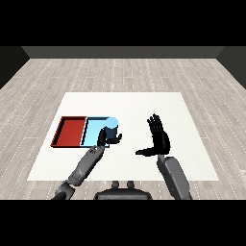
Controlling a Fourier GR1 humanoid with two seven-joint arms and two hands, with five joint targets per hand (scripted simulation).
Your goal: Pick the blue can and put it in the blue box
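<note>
The blue can [111, 125] stands upright at the right end of the light blue tray [93, 126], over its right edge. My left hand [104, 137] is curled round the can's lower part from the near side. The red tray [70, 131] lies directly left of the blue tray. My right hand [158, 140] is raised over the table to the right, fingers straight and pointing away, thumb stretched left, holding nothing.
The white table [139, 105] spreads around the trays, with bare surface behind them and between my two hands. My right forearm [174, 178] comes in from the lower right, my left forearm [84, 168] from the lower left.
</note>
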